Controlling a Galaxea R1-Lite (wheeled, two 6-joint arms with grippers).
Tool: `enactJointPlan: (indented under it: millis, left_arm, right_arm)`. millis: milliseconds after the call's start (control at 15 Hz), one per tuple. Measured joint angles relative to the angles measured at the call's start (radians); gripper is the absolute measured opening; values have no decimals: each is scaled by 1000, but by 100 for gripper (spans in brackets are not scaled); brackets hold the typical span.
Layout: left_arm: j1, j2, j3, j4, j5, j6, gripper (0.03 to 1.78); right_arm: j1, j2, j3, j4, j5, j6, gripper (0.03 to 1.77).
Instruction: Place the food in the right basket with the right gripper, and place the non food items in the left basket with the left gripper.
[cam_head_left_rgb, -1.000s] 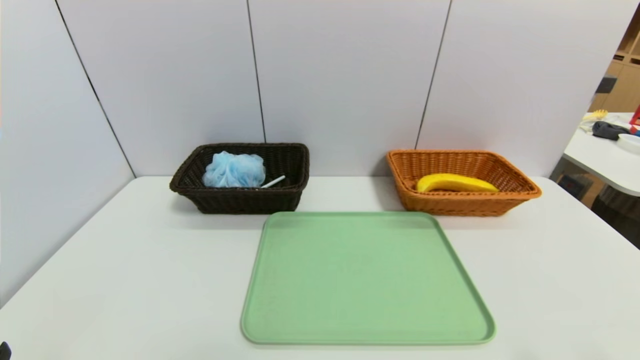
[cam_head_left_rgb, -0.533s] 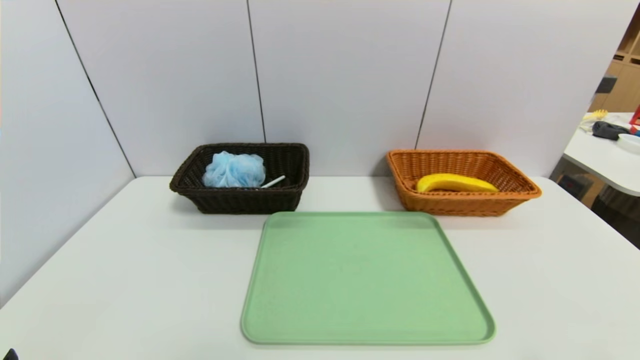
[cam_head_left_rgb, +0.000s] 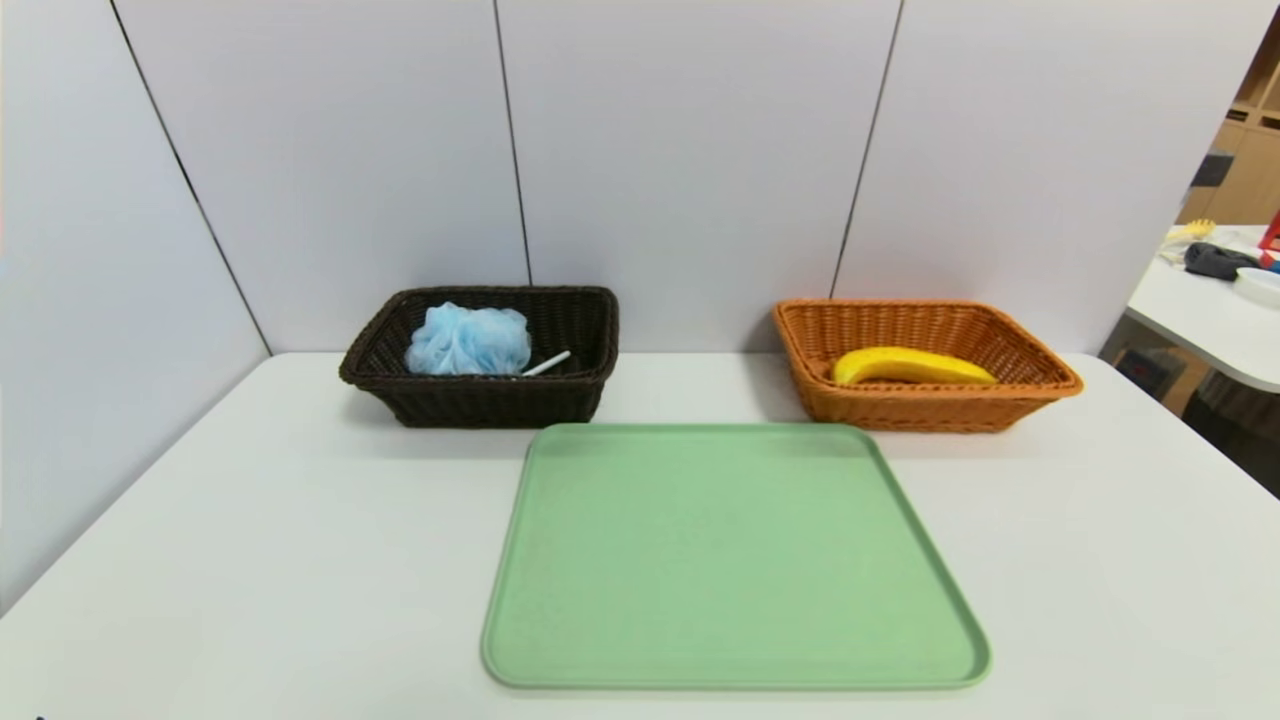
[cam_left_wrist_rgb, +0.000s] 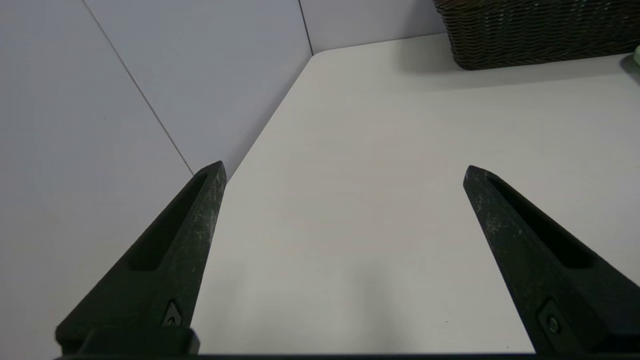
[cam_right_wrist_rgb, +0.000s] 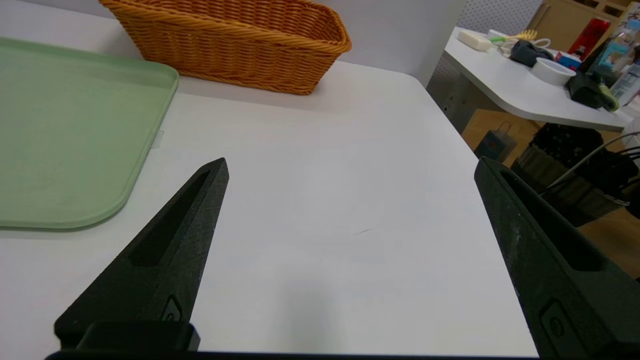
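Yellow banana (cam_head_left_rgb: 912, 366): lies inside the orange basket (cam_head_left_rgb: 1040, 385), at the back right of the tabletop (cam_head_left_rgb: 250, 560).
Pouf (cam_head_left_rgb: 468, 340): sits in the dark basket (cam_head_left_rgb: 480, 400) at the back left, with the pen (cam_head_left_rgb: 546, 364) leaning just beside it in the same basket.
Left gripper (cam_left_wrist_rgb: 345, 172): spread wide and holding nothing, over bare tabletop near the left edge, where a wall panel (cam_left_wrist_rgb: 90, 125) runs close alongside.
Right gripper (cam_right_wrist_rgb: 350, 167): spread wide and holding nothing, over bare tabletop between the tray (cam_right_wrist_rgb: 65, 145) and the right edge.
Open room: a bare strip of tabletop on each side of the tray; the two baskets stand well apart, with a gap between them behind the tray's far edge.
Surface: white, smooth tabletop; the green tray is flat, with a low rim.
Room: grey panels behind and to the left; a second table (cam_right_wrist_rgb: 520, 90) with clutter stands beyond the right edge.
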Motion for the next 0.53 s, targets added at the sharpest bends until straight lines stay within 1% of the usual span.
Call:
enactJointPlan:
  millis: [200, 267, 333, 400, 533]
  left_arm:
    - [-1, -33, 7, 9, -24, -1, 169]
    - [-1, -48, 7, 23, -33, -2, 169]
    - [-1, -65, 4, 48, -50, -3, 169]
    - [-2, -79, 1, 78, -82, -5, 169]
    - [-3, -95, -3, 83, -123, -7, 169]
  right_arm:
    - [7, -30, 9, 12, 7, 1, 170]
    - [9, -44, 12, 24, 26, 8, 170]
    - [10, -60, 13, 39, 44, 20, 170]
    - [11, -77, 13, 56, 53, 30, 170]
    - [13, -116, 14, 92, 75, 38, 170]
